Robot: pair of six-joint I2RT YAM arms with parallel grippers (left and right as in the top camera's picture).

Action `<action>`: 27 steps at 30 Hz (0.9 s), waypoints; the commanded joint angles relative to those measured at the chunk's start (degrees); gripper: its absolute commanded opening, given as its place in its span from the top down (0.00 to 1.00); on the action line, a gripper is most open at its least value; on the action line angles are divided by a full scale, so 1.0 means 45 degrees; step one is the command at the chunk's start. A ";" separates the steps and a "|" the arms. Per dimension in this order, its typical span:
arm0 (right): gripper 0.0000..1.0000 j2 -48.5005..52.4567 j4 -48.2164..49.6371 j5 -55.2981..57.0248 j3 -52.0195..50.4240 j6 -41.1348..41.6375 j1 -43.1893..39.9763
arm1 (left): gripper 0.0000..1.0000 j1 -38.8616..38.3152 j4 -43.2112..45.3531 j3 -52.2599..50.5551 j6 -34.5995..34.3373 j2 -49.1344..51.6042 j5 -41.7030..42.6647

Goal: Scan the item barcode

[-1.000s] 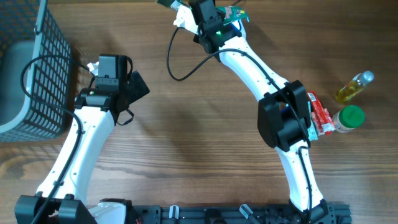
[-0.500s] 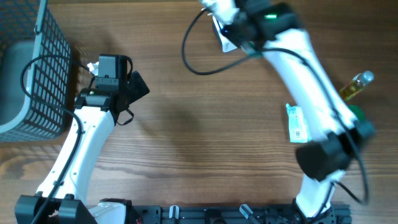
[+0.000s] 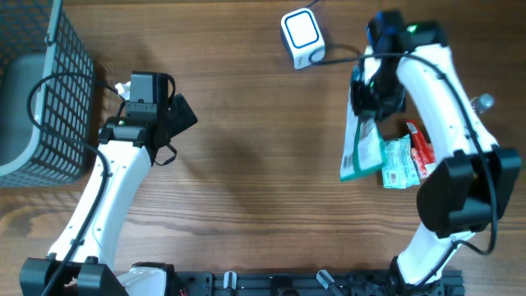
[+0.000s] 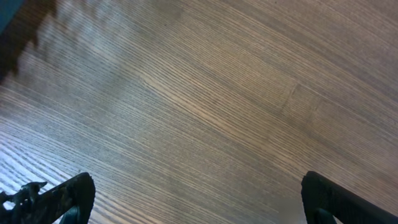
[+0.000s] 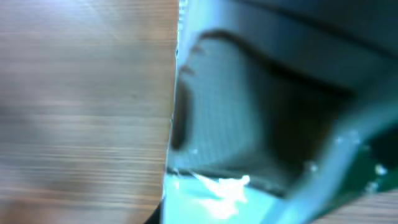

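Scanner [image 3: 302, 37]: small white box with a blue face, at the far edge of the table [image 3: 246, 173], right of centre. Nothing is held in front of it.

Teal packet [image 3: 362, 148]: the item in hand for the task. It is on the right side, long and narrow, running from the right gripper [image 3: 371, 97] toward the near edge. It is well apart from the scanner. In the right wrist view the teal packet [image 5: 249, 124] fills most of the frame, blurred, with bare wood to its left. A barcode shows on it in the overhead view, near its near-left corner.

Green packet [image 3: 397, 162] and red packet [image 3: 421, 148]: just beside the teal one, on its right, lying flat. The green one carries a white label.

Right gripper: at the far end of the teal packet, touching or almost touching it. Whether the fingers grasp it or have let go cannot be told.

Left gripper [image 4: 196, 186]: fingers [image 4: 68, 196] spread wide, nothing between them, hanging over bare wood on the left side, near the basket [image 3: 49, 74].

Progress, as a judgement: no packet faces the scanner now. Whether the teal packet is already scanned cannot be read. The green and red packets look untouched, so scanning work probably remains.
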 commanded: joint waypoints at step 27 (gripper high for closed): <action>0.00 0.0058 0.5124 0.2045 -0.1384 0.0617 0.0044 | 0.00 0.0058 0.0039 0.0078 0.0063 0.0049 -0.0209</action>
